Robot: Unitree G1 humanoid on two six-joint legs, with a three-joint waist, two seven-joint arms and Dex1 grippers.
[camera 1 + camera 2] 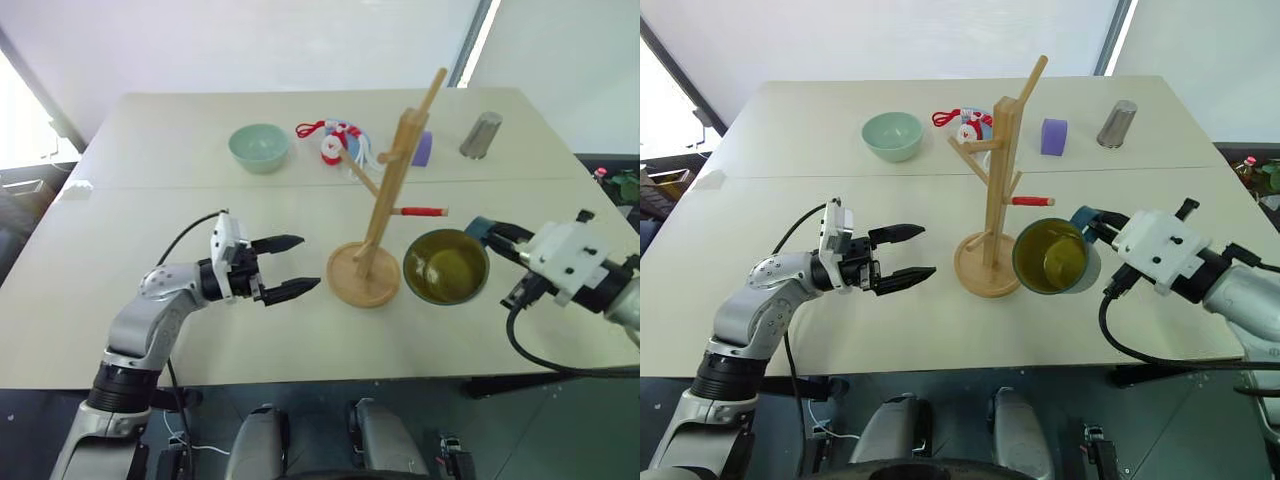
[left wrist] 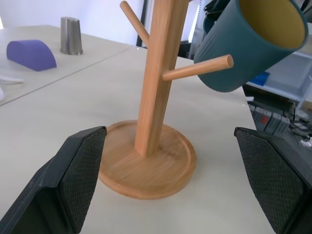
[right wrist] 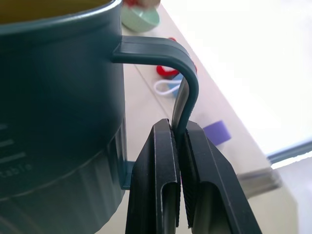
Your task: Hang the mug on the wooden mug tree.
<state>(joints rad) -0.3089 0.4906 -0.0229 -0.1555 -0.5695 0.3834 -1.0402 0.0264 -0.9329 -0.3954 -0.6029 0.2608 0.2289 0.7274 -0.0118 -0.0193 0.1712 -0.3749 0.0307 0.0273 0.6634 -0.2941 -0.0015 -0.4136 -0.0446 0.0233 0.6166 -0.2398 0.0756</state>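
Clamping mug [image 3: 53,122] handle, right gripper [image 3: 179,146]; side lettering too blurred to read; left gripper [image 1: 290,265] spread wide, empty.

A wide pale beige table [image 1: 150,300], with a seam across its middle, stands before a white wall [image 1: 250,40] in bright daylight coming perhaps from a window at the left, and the floor [image 1: 560,430] below is dark.
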